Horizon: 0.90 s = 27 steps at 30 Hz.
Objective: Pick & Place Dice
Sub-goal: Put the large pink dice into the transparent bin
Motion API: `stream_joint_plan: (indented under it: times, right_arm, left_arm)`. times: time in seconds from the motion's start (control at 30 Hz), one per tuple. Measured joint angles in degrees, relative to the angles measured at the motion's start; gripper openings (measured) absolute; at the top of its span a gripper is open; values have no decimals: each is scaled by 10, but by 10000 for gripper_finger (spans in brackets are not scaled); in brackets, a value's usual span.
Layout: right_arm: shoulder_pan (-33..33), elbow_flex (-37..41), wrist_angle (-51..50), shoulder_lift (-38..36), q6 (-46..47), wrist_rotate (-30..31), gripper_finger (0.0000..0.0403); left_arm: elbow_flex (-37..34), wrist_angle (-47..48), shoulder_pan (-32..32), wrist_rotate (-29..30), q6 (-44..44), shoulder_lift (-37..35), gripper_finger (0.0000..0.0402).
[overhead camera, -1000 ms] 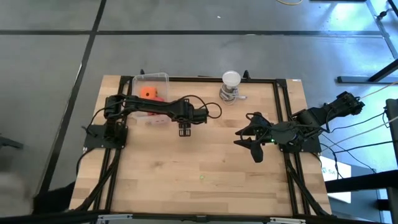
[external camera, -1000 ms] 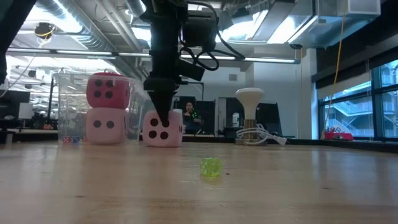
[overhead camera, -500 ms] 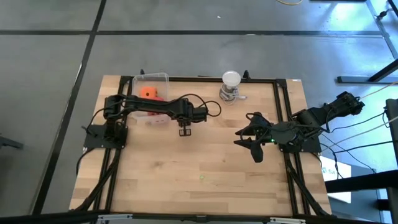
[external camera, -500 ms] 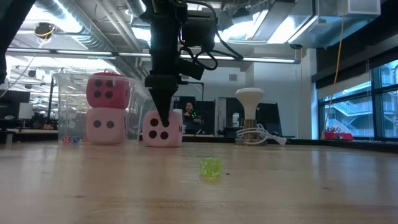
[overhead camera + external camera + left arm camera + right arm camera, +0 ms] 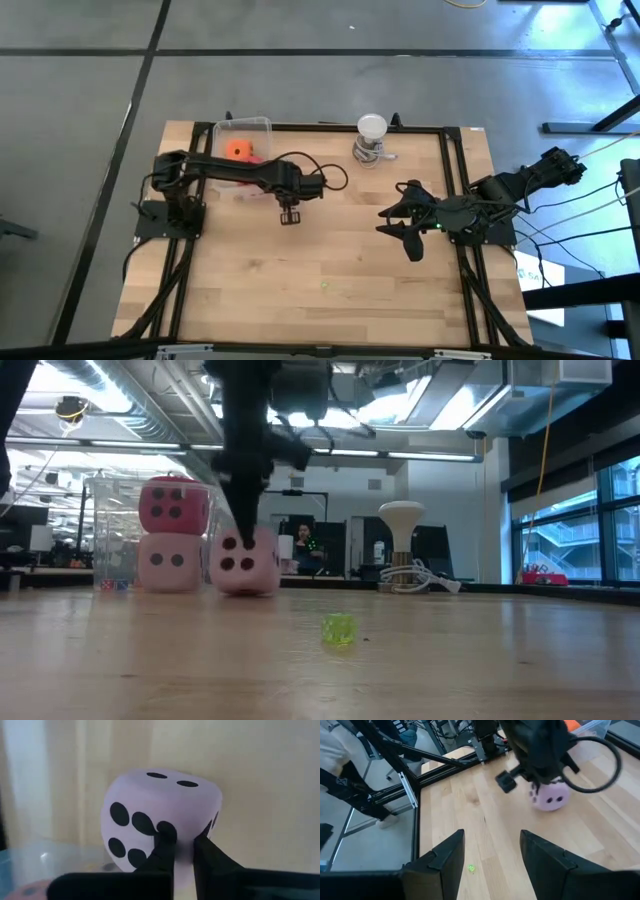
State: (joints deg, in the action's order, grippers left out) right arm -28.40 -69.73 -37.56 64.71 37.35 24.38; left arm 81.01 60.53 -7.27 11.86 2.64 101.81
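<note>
High view: left hand (image 5: 290,214) covers the pale pink die under it, die not visible there. Clear bin (image 5: 262,125) mostly hidden by the left arm; an orange die (image 5: 237,150) and part of a pink die show inside, pips too small to read. Low view: left hand (image 5: 243,520) motion-blurred, fingertips lost against the pink die (image 5: 243,563). Small green object (image 5: 339,628) on the bench (image 5: 480,660), too small to identify. Left wrist view: die (image 5: 160,822) bottom hidden behind fingers (image 5: 162,851).
</note>
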Motion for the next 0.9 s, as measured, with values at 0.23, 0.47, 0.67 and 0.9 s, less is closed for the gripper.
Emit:
stream_joint_plan:
  times: [0.23,0.47,0.67,0.9]
  right_arm:
    - [0,0,0,0,-5,0,190]
    - [0,0,0,0,-7,0,190]
    - [0,0,0,0,-8,0,190]
    - [0,0,0,0,-8,0,190]
  left_arm:
    - [1,-6,2,-32,22,-48,0]
    - [2,-7,12,-31,41,-82,0]
    - [3,-35,15,-27,70,-131,0]
    - [3,-36,21,36,101,-206,0]
